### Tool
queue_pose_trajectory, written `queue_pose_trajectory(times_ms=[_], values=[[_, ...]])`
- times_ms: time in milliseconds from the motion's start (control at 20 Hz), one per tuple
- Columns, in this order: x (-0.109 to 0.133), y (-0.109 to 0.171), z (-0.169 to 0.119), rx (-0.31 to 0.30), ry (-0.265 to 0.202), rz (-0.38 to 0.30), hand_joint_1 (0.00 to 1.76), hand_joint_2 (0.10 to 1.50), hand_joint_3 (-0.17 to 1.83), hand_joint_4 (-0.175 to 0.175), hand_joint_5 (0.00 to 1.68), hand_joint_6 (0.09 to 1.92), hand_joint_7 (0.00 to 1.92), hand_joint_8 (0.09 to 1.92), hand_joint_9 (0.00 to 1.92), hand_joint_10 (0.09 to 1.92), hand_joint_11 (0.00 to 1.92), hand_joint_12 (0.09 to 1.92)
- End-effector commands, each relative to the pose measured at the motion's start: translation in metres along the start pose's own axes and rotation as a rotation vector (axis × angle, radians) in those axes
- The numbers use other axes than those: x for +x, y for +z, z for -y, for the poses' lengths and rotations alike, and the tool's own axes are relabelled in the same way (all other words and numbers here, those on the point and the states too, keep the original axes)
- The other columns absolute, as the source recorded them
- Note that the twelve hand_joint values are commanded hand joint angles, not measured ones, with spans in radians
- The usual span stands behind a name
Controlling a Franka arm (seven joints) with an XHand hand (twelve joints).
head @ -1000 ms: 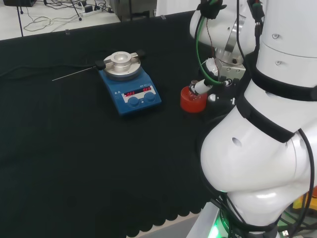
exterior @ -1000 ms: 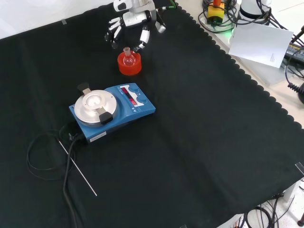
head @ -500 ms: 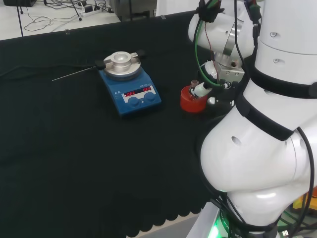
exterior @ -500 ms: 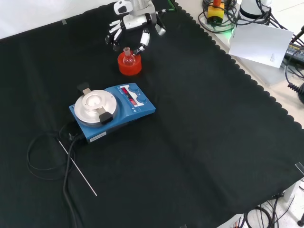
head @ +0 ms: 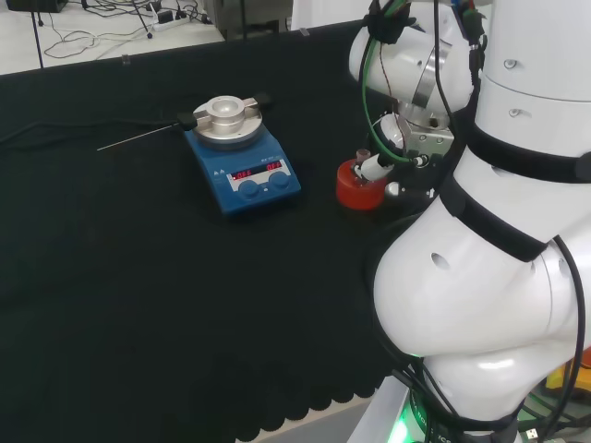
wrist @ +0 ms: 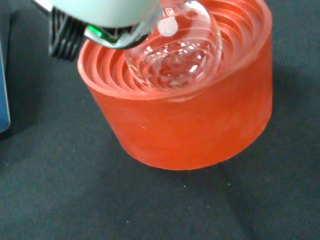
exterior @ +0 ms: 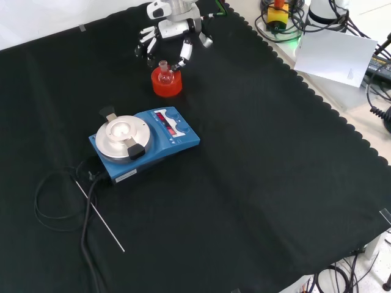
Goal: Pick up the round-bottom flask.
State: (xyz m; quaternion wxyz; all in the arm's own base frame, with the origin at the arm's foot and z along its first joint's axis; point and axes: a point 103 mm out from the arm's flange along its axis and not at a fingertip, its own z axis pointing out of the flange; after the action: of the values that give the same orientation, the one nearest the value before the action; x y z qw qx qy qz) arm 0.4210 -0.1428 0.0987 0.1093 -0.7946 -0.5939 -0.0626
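Round-bottom flask (wrist: 175, 55), clear glass, seated bulb-down in the red ribbed stand (exterior: 166, 83), neck upright and poking above the stand's rim in the front view; not yet lifted, by the look of the bulb nested among the ribs in the wrist view. Stand itself planted on the black cloth (exterior: 256, 171), far side of the bench in the front view, just beyond the blue hotplate stirrer (exterior: 144, 141) and apart from it.

Hand (exterior: 173, 36) poised beside the flask neck, fingers (exterior: 184, 52) spread and pointing down on either side of the neck, closing on nothing as yet; fingertips level with the neck top or thereabouts, contact impossible to confirm. In the head view, same hand (head: 383, 164) tucked against the stand's right edge, half hidden by the white arm links.

Judged progress: approach done or nearly so, grasp not made, lift not begun. Left to do: lower a touch, close around the neck, raise the flask straight up clear of the ribs.

Further out: thin metal rod (exterior: 99, 217) and black cable (exterior: 55, 204) lying on the cloth near the stirrer, well apart from the work
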Motion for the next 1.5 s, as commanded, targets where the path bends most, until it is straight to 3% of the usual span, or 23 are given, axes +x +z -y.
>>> queue_pose_trajectory(times_ms=[50, 600, 850, 950, 1000, 1100, 1500], values=[[0.003, -0.002, -0.002, -0.011, -0.007, -0.001, 0.97, 0.59, 0.7, -0.059, 0.81, 0.64, 0.24, 0.66, 0.42, 0.69, 0.06, 1.41], [0.001, -0.003, -0.004, -0.007, -0.002, 0.018, 0.99, 0.61, 0.7, -0.075, 0.89, 0.68, 0.26, 0.67, 0.45, 0.69, 0.09, 1.41], [0.002, -0.004, -0.004, -0.04, -0.007, 0.043, 0.99, 0.62, 0.7, -0.084, 0.94, 0.67, 0.27, 0.67, 0.46, 0.68, 0.1, 1.4], [0.003, -0.006, -0.004, -0.067, -0.008, 0.059, 1.07, 0.74, 0.55, 0.032, 1.09, 0.75, 0.31, 0.68, 0.51, 0.66, 0.13, 1.4], [0.003, -0.007, -0.004, -0.07, -0.007, 0.056, 1.09, 0.74, 0.55, 0.063, 1.14, 0.77, 0.34, 0.67, 0.55, 0.64, 0.15, 1.39], [0.003, -0.011, -0.004, -0.066, 0.001, 0.045, 1.12, 0.71, 0.62, 0.069, 1.18, 0.8, 0.38, 0.67, 0.59, 0.62, 0.19, 1.38], [0.017, -0.055, -0.003, -0.038, 0.008, 0.018, 1.13, 0.68, 0.69, 0.036, 1.19, 0.84, 0.38, 0.66, 0.62, 0.59, 0.22, 1.37]])
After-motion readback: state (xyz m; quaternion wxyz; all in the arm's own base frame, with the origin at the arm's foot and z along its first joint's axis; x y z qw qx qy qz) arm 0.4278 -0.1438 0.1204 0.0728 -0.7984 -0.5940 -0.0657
